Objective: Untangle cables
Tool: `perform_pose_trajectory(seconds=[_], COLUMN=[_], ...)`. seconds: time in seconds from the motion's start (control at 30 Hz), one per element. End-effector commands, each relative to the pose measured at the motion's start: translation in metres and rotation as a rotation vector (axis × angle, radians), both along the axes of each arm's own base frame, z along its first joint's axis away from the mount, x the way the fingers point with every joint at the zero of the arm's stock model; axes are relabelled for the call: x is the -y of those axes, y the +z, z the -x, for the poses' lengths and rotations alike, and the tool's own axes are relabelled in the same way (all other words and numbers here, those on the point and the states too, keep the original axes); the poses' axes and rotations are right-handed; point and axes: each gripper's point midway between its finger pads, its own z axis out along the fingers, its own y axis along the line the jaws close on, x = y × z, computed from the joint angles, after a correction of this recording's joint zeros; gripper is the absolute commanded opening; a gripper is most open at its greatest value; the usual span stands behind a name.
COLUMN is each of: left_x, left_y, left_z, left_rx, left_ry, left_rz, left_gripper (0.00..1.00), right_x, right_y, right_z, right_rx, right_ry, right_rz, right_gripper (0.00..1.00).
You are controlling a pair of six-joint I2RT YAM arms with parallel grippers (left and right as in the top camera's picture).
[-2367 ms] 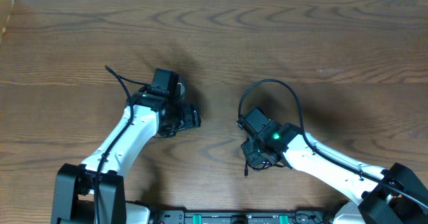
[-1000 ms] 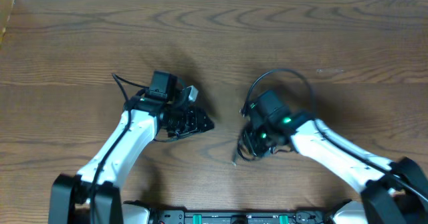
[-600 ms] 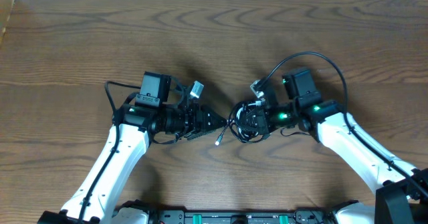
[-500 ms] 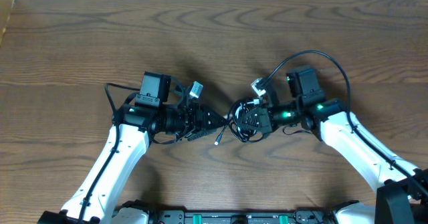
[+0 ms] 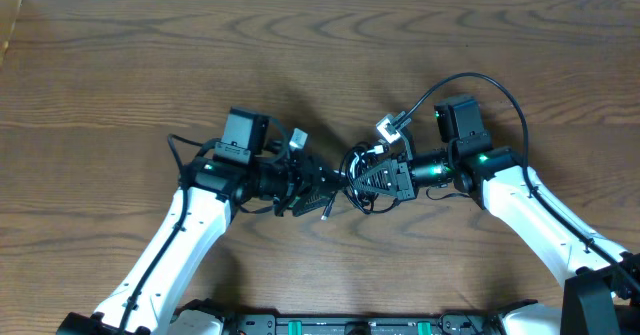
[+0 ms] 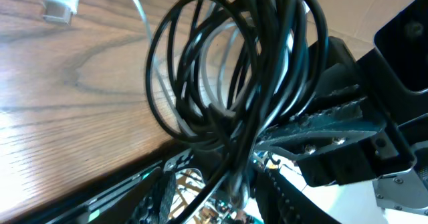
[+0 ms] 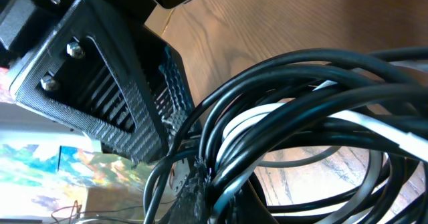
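Cables (image 5: pixel 358 167) hang as one coil in the right gripper (image 5: pixel 378 180), its jaws clamped tight on several strands. Expect them to be light, limp and slick. The white cable (image 7: pixel 257 120) threads through the black loops (image 6: pixel 221 70), so take it near its plug (image 6: pixel 63 0), past the left gripper (image 5: pixel 325 187). That gripper meets the coil, and you can't tell whether it grips.

Dark brown table (image 5: pixel 320 55), wavy wood grain. Glossy black cable (image 6: pixel 227 83). Plain white cable (image 7: pixel 257 120), showing between the black strands. White plug (image 6: pixel 61 0), eleven o'clock in the left wrist view. White-shelled right arm (image 5: pixel 540 215) with green light (image 5: pixel 478 157).
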Motion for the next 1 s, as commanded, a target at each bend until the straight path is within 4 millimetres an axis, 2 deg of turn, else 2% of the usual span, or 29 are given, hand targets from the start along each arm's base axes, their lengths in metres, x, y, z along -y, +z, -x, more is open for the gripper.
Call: perform_pose_trajectory(seconds=[0.0, 0.07, 0.27, 0.4, 0.5, 0.77, 0.97], left_x=[0.007, 0.012, 0.016, 0.018, 0.018, 0.017, 0.016], left_y=[0.003, 0.003, -0.009, -0.012, -0.012, -0.012, -0.014], left_z=[-0.003, -0.006, -0.006, -0.005, -0.005, -0.004, -0.001], left_rx=[-0.006, 0.014, 0.022, 0.031, 0.065, 0.223, 0.226], left_ry=[0.028, 0.033, 0.065, 0.064, 0.042, -0.072, -0.090], left_rz=[-0.006, -0.019, -0.106, -0.125, -0.127, -0.138, -0.144], left_gripper=[0.44, 0.43, 0.23, 0.19, 0.08, 0.08, 0.08], right_x=[-0.001, -0.001, -0.001, -0.001, -0.001, 0.009, 0.036], right_y=[0.015, 0.015, 0.015, 0.015, 0.014, 0.008, -0.030], right_z=[0.001, 0.001, 0.001, 0.001, 0.000, -0.007, -0.024], right_rx=[0.054, 0.059, 0.059, 0.059, 0.060, 0.037, -0.002], right_ry=[0.035, 0.037, 0.037, 0.037, 0.033, -0.014, -0.163], right_rz=[-0.053, -0.054, -0.054, -0.053, -0.048, -0.013, 0.208], right_gripper=[0.01, 0.01, 0.01, 0.01, 0.01, 0.01, 0.01])
